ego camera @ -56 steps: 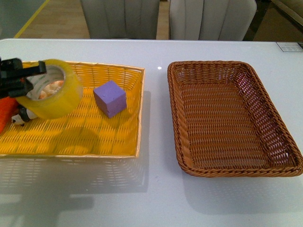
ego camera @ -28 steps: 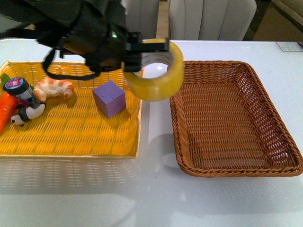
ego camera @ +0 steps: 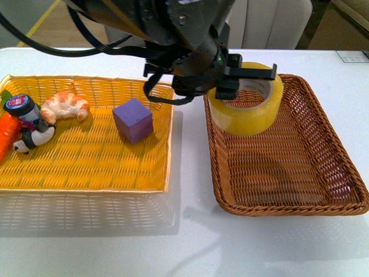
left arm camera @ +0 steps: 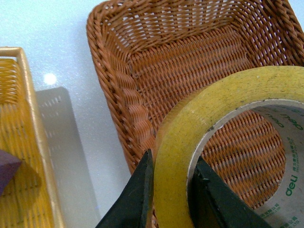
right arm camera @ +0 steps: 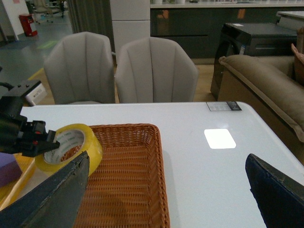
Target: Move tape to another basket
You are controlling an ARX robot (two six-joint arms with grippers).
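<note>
My left gripper (ego camera: 228,88) is shut on the tape (ego camera: 249,105), a wide yellowish roll with a white core. It holds the roll in the air above the far left part of the brown wicker basket (ego camera: 346,173). In the left wrist view the two dark fingers (left arm camera: 137,194) pinch the roll's wall (left arm camera: 171,156), with the basket (left arm camera: 118,85) below. In the right wrist view the tape (right arm camera: 78,145) hangs over the basket (right arm camera: 147,180). My right gripper (right arm camera: 166,190) is open and empty, its fingers wide apart above the table beside the basket.
A yellow woven basket (ego camera: 86,167) at the left holds a purple cube (ego camera: 134,120), a croissant (ego camera: 64,107), a carrot (ego camera: 4,138) and a small jar with a toy (ego camera: 26,118). Grey chairs (right arm camera: 118,71) stand behind the table.
My left arm has carried the tape to the right, from above the yellow basket across the gap to above the brown basket. The roll stays gripped.
</note>
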